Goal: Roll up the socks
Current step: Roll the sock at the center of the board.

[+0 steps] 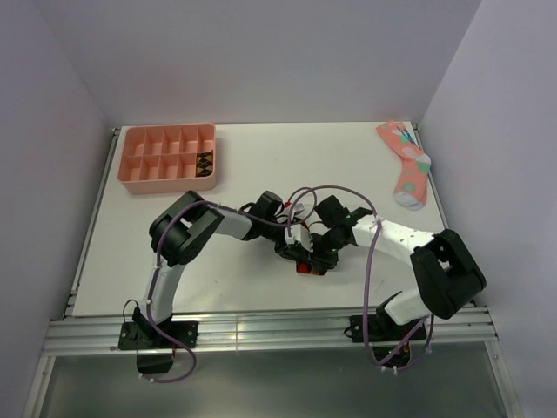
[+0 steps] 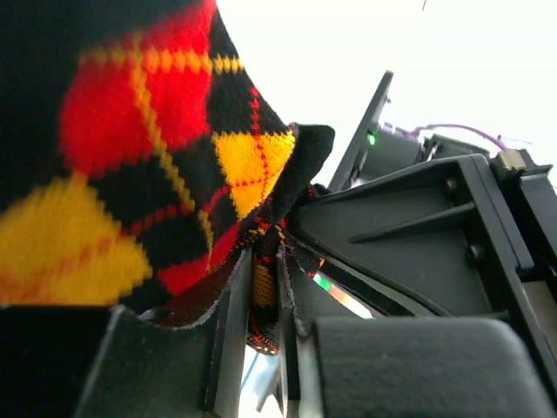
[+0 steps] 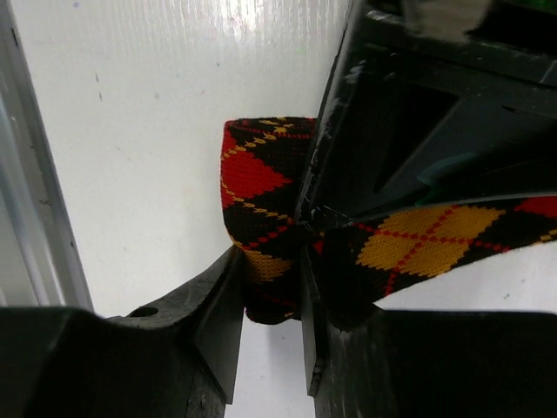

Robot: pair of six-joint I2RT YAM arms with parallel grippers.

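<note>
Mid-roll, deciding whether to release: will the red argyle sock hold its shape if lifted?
Probably floppy: the red argyle sock bends limply between left gripper and right gripper. The fold likely unrolls once released. The knit looks grippy, so slipping seems unlikely.

Two arms (image 1: 187,231). Two argyle socks: red-diamond sock (image 1: 306,266), tan-diamond sock (image 1: 204,163). One pink sock (image 1: 407,165). One tray (image 1: 165,185).

Socks (image 3: 257,183) knitted cloth; table (image 3: 157,131) smooth, glossy.

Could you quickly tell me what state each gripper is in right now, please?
Left gripper: closed on the red-and-orange argyle sock.
Right gripper: closed on the same sock.
</note>
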